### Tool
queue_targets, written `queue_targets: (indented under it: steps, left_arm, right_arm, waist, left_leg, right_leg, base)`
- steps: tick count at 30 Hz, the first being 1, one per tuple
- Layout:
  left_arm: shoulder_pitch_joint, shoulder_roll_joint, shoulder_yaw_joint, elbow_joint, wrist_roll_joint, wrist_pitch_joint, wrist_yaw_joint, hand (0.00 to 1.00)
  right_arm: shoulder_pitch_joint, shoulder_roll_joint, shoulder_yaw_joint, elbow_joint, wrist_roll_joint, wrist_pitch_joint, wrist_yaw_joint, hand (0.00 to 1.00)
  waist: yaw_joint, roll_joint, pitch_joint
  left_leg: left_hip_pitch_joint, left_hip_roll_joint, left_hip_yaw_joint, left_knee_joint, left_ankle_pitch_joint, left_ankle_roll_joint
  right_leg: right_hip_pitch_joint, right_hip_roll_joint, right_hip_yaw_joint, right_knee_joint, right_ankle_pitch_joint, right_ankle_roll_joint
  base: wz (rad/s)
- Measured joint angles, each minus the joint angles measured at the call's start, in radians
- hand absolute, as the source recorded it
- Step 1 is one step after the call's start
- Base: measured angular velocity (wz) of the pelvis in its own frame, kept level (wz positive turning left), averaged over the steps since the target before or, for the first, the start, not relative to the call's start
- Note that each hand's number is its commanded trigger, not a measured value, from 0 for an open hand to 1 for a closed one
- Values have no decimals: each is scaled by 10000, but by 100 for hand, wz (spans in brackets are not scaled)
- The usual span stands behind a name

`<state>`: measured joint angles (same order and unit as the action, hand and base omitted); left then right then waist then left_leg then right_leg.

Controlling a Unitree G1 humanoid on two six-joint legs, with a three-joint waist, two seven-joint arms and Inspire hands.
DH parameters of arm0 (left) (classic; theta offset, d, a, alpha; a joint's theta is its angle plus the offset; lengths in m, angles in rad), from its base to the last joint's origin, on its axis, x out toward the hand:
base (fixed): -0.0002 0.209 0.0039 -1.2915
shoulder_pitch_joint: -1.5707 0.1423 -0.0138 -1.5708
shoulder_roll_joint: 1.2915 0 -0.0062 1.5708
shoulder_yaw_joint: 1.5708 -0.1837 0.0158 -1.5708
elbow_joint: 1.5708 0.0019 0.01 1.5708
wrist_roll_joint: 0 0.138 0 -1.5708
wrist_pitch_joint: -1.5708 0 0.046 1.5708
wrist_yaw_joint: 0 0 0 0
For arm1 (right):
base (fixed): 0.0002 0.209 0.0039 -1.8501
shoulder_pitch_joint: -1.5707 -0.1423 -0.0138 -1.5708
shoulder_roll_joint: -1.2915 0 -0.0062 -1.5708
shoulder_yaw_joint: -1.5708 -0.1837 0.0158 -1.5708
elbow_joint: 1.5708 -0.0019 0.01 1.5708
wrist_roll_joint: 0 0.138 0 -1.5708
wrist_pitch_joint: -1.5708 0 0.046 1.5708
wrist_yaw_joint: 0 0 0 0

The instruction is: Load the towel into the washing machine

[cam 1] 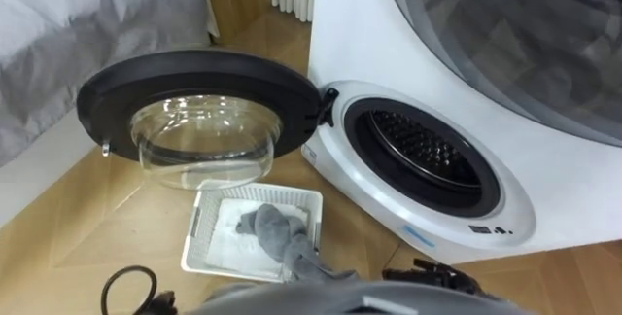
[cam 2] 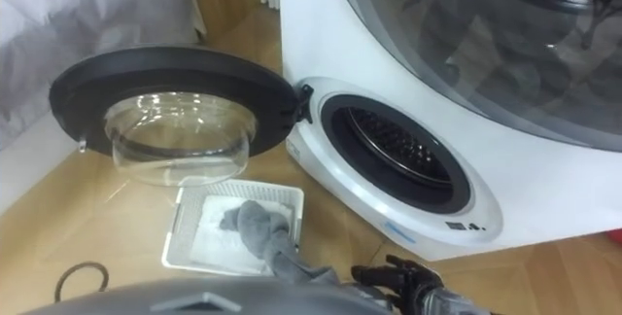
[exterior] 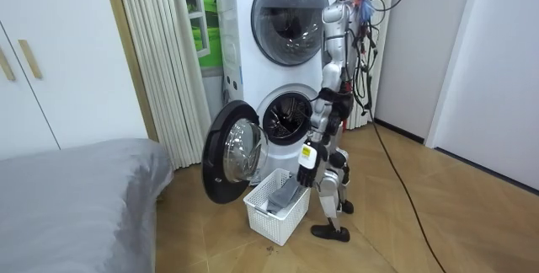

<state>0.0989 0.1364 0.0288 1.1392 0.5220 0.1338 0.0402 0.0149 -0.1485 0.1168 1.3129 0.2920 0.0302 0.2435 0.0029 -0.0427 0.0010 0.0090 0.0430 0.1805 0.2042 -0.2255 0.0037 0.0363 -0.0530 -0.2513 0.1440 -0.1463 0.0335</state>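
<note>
wooden floor [cam 1: 58,247] in front of a white washing machine [cam 1: 389,33], its round door [cam 1: 194,82] swung out to nine o'clock of the drum opening [cam 1: 423,145].
a white slotted basket [cam 1: 199,237] sits on the floor at six o'clock of the door and holds the towel [cam 1: 277,232]: grey, soft, bunched in a lump, one end trailing over the basket's rim toward five o'clock. dark perforated metal shows inside the drum opening. small marks [cam 1: 486,228] on the front ring, at five o'clock of the opening, are too small to read. the right hand [cam 2: 403,278] shows dark just beside the towel's trailing end; it is open and grips nothing.
</note>
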Motion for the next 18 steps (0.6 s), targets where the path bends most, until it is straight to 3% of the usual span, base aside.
queue_targets:
  steps: [3, 7, 12, 15, 18]
  left_arm:
    - [-494, 17, -258, 6, 142, -233, 161, 0]
    - [-1129, 1, -684, 74, 240, -572, 257, 0]
    - [-2006, 31, -1357, 261, 793, -967, 406, 0]
    - [-3029, -73, -1743, 794, 751, -1348, 473, 0]
    - [-4001, -358, -1965, 1271, 811, -1720, 583, 0]
  right_arm:
    - [-288, -13, 139, 79, -194, -195, 3, 0]
    - [-739, -10, 392, 224, -275, -318, 5, 0]
    - [-1570, 56, 855, 268, -951, -448, 1, 0]
    - [-2225, 101, 1270, 418, -960, -652, -22, 0]
    - [-2761, 229, 1390, 394, -1111, -737, -98, 0]
  waist:
    - [-12, 8, 25]
    - [-45, 148, 173]
    - [-79, 207, 249]
    - [-220, 187, 494]
    - [-316, 113, 581]
  left_leg:
    - [-352, 1, -9, 119, 7, 12]
    - [-890, -25, -34, 358, 39, 64]
    - [-2135, -27, 55, 754, 115, 178]
    - [-2913, -39, 63, 1176, 141, 224]
    - [-3998, -25, 90, 1822, 129, 247]
  right_leg:
    - [-392, -30, 15, 136, 2, -3]
    - [-1003, -123, 34, 451, 2, -3]
    - [-2546, -265, 174, 1319, -24, -32]
    - [-3430, -381, 328, 1955, -65, -75]
    - [-4480, -494, 312, 2488, -123, -152]
  base:
    - [0]
    - [-1]
    - [-5]
    - [0]
    - [-1]
